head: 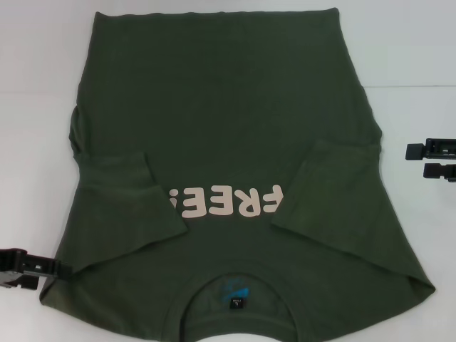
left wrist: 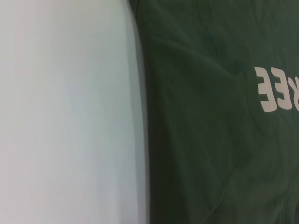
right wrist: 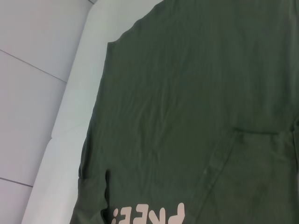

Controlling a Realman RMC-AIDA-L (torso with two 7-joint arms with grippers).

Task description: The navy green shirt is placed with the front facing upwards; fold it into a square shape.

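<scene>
The navy green shirt (head: 228,128) lies flat on the white table (head: 35,107), front up, with its collar (head: 235,285) toward me. Both short sleeves are folded inward over the body, one on the left (head: 121,192) and one on the right (head: 335,192), on either side of the pale "FREE!" lettering (head: 224,201). My left gripper (head: 43,269) sits low at the shirt's near left edge, by the shoulder. My right gripper (head: 417,161) hovers open just off the shirt's right edge, holding nothing. The wrist views show the shirt (left wrist: 210,140) (right wrist: 187,93) and its lettering (left wrist: 275,88) (right wrist: 149,214).
Bare white table surface (left wrist: 70,116) (right wrist: 60,140) borders the shirt on both sides. The shirt's hem reaches toward the far edge of the table. A seam line crosses the tabletop at the right (head: 413,85).
</scene>
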